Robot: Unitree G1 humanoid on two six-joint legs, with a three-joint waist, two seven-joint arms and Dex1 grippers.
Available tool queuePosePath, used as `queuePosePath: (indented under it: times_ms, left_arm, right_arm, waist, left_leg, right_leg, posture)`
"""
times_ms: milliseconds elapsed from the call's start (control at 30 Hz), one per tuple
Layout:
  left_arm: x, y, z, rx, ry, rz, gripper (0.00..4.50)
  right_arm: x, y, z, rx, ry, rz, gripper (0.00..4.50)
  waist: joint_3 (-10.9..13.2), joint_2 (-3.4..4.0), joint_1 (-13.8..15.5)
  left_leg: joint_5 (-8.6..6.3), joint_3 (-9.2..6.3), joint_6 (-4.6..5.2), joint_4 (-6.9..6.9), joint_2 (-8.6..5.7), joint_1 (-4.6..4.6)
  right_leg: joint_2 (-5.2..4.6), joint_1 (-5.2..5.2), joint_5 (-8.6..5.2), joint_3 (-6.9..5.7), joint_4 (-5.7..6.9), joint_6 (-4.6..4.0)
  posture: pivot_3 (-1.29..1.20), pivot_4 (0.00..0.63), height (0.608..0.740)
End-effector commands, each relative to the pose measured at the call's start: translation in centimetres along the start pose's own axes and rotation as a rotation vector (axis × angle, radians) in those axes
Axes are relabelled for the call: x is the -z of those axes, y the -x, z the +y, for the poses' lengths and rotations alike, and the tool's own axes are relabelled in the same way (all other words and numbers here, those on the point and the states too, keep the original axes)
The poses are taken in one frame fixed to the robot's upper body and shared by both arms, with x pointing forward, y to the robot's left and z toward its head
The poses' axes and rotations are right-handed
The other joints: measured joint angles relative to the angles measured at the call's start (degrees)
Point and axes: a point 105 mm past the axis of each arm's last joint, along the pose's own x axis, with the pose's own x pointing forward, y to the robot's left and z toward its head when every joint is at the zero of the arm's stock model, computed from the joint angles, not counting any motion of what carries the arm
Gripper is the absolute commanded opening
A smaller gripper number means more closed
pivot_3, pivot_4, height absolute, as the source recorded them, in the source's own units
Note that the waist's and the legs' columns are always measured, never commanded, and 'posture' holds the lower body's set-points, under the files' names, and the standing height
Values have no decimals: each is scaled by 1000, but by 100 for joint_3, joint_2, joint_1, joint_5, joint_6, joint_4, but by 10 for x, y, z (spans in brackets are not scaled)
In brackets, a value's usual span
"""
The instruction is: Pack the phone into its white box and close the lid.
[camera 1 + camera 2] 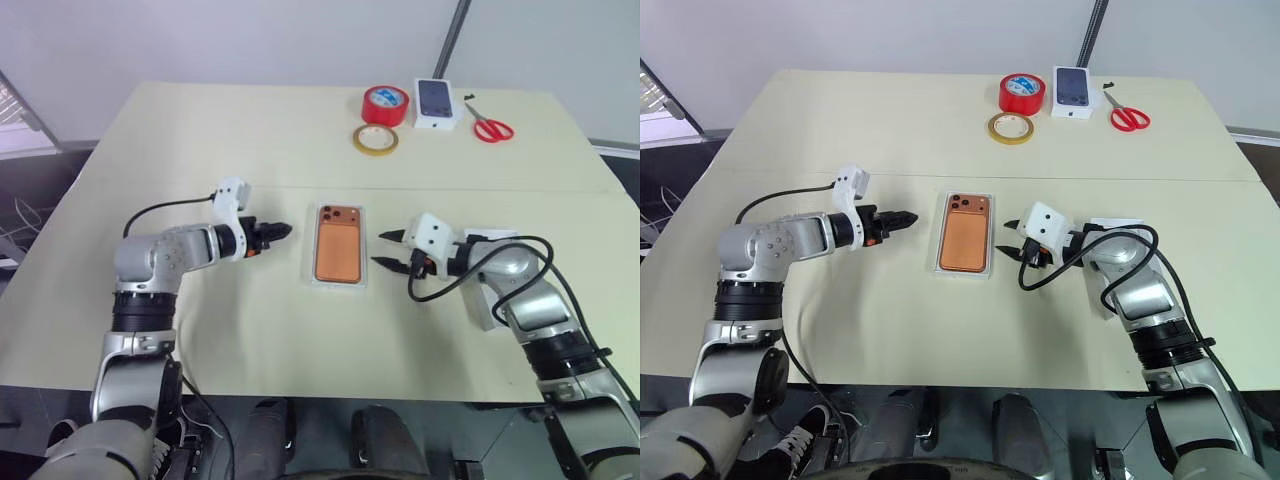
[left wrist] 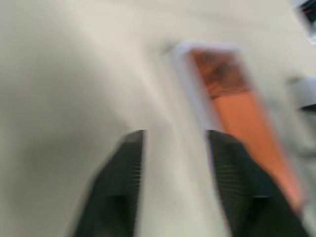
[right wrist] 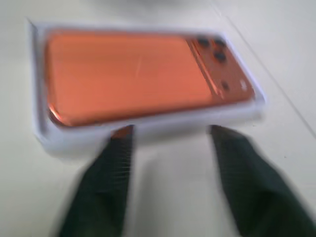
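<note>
The orange phone (image 1: 338, 250) lies back up inside the white box (image 1: 337, 285) at the middle of the table, its camera cluster at the far end. My left gripper (image 1: 284, 232) hovers just left of the box, pointing at it. In the left wrist view its fingers (image 2: 123, 177) stand apart with nothing between them. My right gripper (image 1: 383, 250) sits just right of the box, open and empty, its fingertips facing the box's long side wall (image 3: 163, 126). A flat white piece (image 1: 490, 235) pokes out from under my right forearm. Whether it is the lid I cannot tell.
At the far side of the table stand a red tape roll (image 1: 385, 104), a beige tape ring (image 1: 375, 139), a small white carton picturing a dark phone (image 1: 434, 102) and red-handled scissors (image 1: 492, 128). A seam (image 1: 150, 187) crosses the tabletop behind the box.
</note>
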Motion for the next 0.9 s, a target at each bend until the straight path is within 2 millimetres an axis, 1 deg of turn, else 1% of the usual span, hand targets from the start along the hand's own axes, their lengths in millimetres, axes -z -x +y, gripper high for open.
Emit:
queuePosePath:
  times_ms: [33, 67, 167, 233, 333, 433, 467, 533, 567, 633, 700, 767, 867, 900]
  left_arm:
    - [-6, -10, -17, 19, -165, -34, 116]
    - [-5, -12, -19, 26, -173, -33, 0]
    - [6, -25, -24, 37, -197, 11, 0]
    - [24, -32, -26, 34, -260, 115, 0]
    - [33, -39, -33, 58, -263, 179, 0]
    - [41, -52, -61, 169, -301, 222, 0]
    - [40, -56, -73, 218, -309, 219, 0]
    - [36, -60, -89, 278, -308, 207, 0]
    - [35, -64, -101, 319, -311, 206, 0]
    - [34, -68, -116, 365, -329, 206, 0]
    - [34, -74, -133, 414, -339, 204, 0]
    - [36, -78, -145, 445, -346, 207, 0]
    - [38, -80, -150, 458, -343, 214, 0]
    - [42, -83, -159, 479, -356, 216, 0]
  right_arm:
    - [-12, -3, -17, 80, 108, -24, 479]
    - [-11, -5, -16, 76, 112, -23, 58]
    - [-5, -13, -12, 59, 158, 9, 58]
    - [1, -18, -7, 38, 202, 43, 58]
    - [2, -21, -5, 31, 205, 46, 58]
    - [4, -20, -1, 6, 215, 51, 58]
    - [3, -19, 1, -8, 205, 45, 58]
    - [3, -16, 4, -22, 190, 36, 58]
    - [6, -11, 2, -19, 189, 51, 58]
    - [10, -3, 2, -21, 186, 73, 58]
    - [17, 12, 5, -32, 185, 96, 58]
    - [20, 24, 9, -44, 170, 113, 58]
    - [21, 32, 13, -53, 141, 122, 58]
    - [27, 43, 17, -65, 137, 147, 58]
  waist:
    - [0, 0, 31]
    - [0, 0, 39]
    - [0, 0, 23]
    - [0, 0, 15]
    - [-2, 4, 23]
    - [-2, 4, 40]
    - [-2, 4, 44]
    - [-2, 4, 50]
    - [-2, 4, 53]
    - [-2, 4, 68]
    - [-2, 3, 115]
    - [-1, 3, 137]
    - [-1, 3, 135]
    - [-1, 5, 123]
  left_leg:
    - [0, 0, 0, 1, -1, 0]
    - [0, 1, 1, 3, -3, 0]
    - [-4, 0, 5, 7, -3, 0]
    - [-4, 1, 6, 5, -2, 0]
    - [-3, 3, 7, 6, -2, 0]
    - [-5, 3, 11, 15, -2, 1]
    - [-6, 2, 13, 17, -2, 1]
    - [-9, 2, 18, 23, -5, 1]
    - [-11, 2, 22, 25, -6, 1]
    - [-14, 0, 29, 28, -10, 0]
    - [-15, 1, 32, 32, -13, 0]
    - [-18, -1, 37, 34, -17, -1]
    - [-20, 1, 40, 35, -15, 0]
    - [-23, 1, 45, 34, -13, 1]
  right_leg:
    - [-2, 1, 0, 0, 0, 0]
    - [-3, 3, 0, 0, 0, 0]
    - [-5, 5, 0, 0, -1, 0]
    - [-3, 3, 0, 0, -1, 0]
    - [0, 5, 0, 0, 1, 0]
    - [0, 13, 0, -1, 1, 0]
    - [1, 16, 0, -3, 0, 0]
    - [-1, 21, 0, -5, -1, 1]
    - [-1, 23, 0, -7, -2, 1]
    - [-2, 27, -1, -10, -3, 2]
    - [-5, 29, -1, -11, -4, 2]
    - [-5, 32, -2, -12, -7, 3]
    - [-7, 32, -2, -9, -8, 3]
    - [-7, 32, -2, -7, -6, 3]
  posture:
    - [0, 150, 728]
    - [0, 150, 728]
    - [0, 150, 728]
    - [0, 150, 728]
    - [0, 150, 728]
    - [0, 150, 728]
    - [0, 150, 728]
    - [0, 150, 728]
    - [0, 150, 728]
    - [0, 150, 728]
    - [0, 150, 728]
    - [0, 150, 728]
    - [0, 150, 728]
    - [0, 150, 728]
